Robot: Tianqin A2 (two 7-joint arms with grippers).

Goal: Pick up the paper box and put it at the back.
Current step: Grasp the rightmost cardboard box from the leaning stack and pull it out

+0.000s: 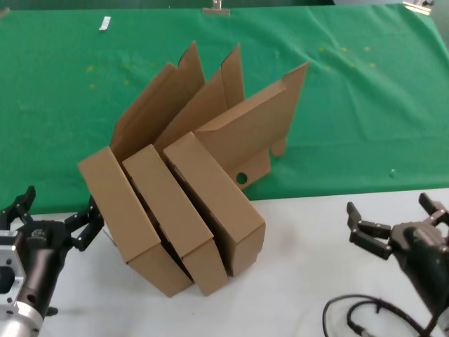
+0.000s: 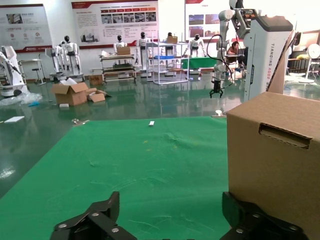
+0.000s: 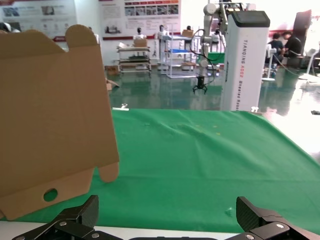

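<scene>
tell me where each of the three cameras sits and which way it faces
Head view: looks down from the robot's head at three cardboard boxes, both grippers open low.
Left wrist view: faces across the green cloth, left gripper jaws below.
Right wrist view: same direction, right gripper jaws below.
Both wrist views share the cloth and hall.

Right claw [image 3: 165, 225] fingers spread wide. Paper box [image 3: 52, 120] lid upright beside one finger; green cloth [image 3: 210, 160] beyond.

Three leaning cardboard boxes [image 1: 175, 217] fill the middle, between both grippers. Green cloth [image 1: 365, 105] behind lies open. A cable [image 1: 365, 316] lies near the right gripper [image 1: 393, 219].
</scene>
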